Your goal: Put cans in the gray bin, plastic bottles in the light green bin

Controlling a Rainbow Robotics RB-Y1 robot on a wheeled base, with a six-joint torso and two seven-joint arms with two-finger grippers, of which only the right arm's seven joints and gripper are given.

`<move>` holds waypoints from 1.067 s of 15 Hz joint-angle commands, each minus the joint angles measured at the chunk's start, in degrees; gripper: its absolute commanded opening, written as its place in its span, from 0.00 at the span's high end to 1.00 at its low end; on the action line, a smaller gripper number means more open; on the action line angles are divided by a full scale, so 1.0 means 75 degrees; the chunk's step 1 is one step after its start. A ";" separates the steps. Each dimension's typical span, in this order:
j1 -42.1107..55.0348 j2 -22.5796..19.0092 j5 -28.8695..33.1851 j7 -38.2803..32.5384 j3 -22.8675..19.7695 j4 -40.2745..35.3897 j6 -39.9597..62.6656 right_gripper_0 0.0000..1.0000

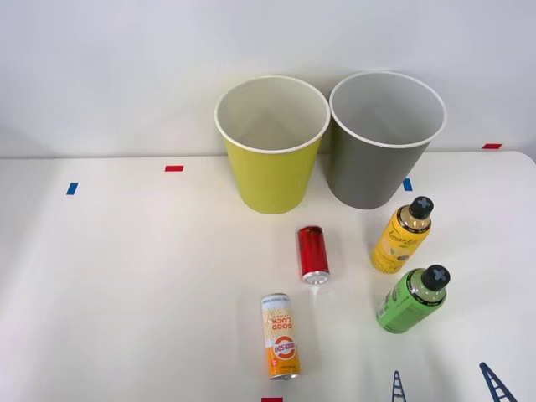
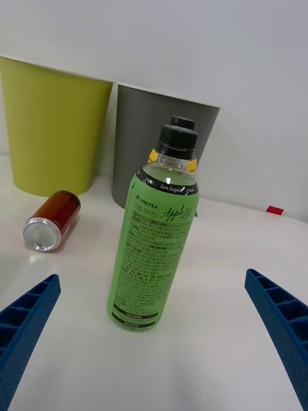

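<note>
A green-labelled plastic bottle point(image 2: 159, 237) with a black cap stands upright on the white table point(image 1: 126, 276), centred between the two blue ribbed fingers of the right arm's tool point(image 2: 154, 334), which is spread wide and holds nothing. In the front view this bottle sits toward 4 o'clock of the table. Just beyond it, toward 11 o'clock, stands the yellow-labelled bottle point(image 1: 400, 239), the two near each other but apart. The red can point(image 1: 312, 254) lies on its side near the table's centre, and the orange-and-white can point(image 1: 280, 337) lies at 6 o'clock. At 12 o'clock the light green bin point(image 1: 270, 159) and the gray bin point(image 1: 377, 155) stand side by side, touching or nearly so. Likely risks: the tall, narrow bottle could tip if one finger reaches it first, and it may knock the yellow bottle behind. With the bins so close, a release could land in the wrong one.
</note>
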 commanded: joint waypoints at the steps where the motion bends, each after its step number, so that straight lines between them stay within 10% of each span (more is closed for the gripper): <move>1: 0.0000 0.0000 0.0000 0.0000 0.0000 0.0000 0.0000 0.00; 16: 0.0000 0.0000 0.0000 0.0000 0.0000 0.0000 0.0000 0.00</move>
